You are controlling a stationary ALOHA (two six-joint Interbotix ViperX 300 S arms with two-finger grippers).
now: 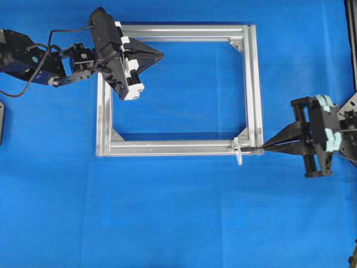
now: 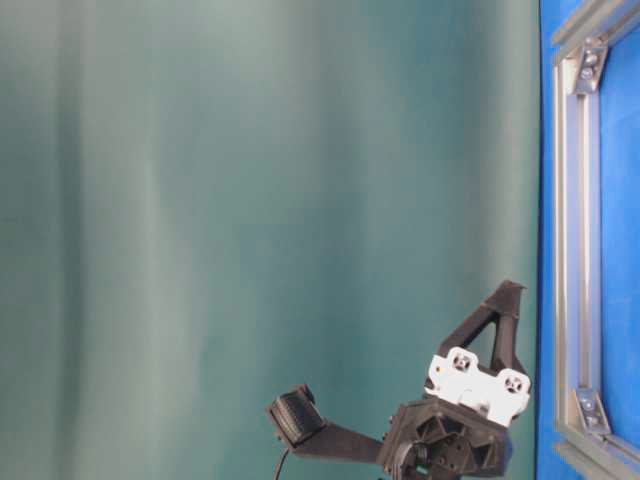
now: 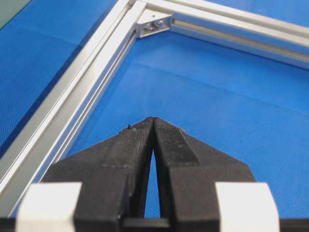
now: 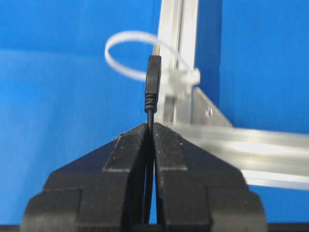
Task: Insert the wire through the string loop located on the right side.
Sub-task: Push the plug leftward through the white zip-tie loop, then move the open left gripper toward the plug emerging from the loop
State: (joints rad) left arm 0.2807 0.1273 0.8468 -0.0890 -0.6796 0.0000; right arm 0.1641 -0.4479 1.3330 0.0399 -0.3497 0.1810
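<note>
Black wire [image 4: 153, 84] pinched in closed right fingers [image 4: 166, 145], plug tip at string loop [image 4: 126, 53]; left fingers [image 3: 137, 140] closed, empty.

You are looking past the left gripper [image 3: 153, 121], whose black jaws are pressing together at the tips with nothing between them. They are hanging over the blue surface [image 3: 227, 101] inside the silver frame [image 3: 82, 92]. A corner bracket [image 3: 153, 24] is sitting in the frame's far corner, ahead of the tips.
</note>
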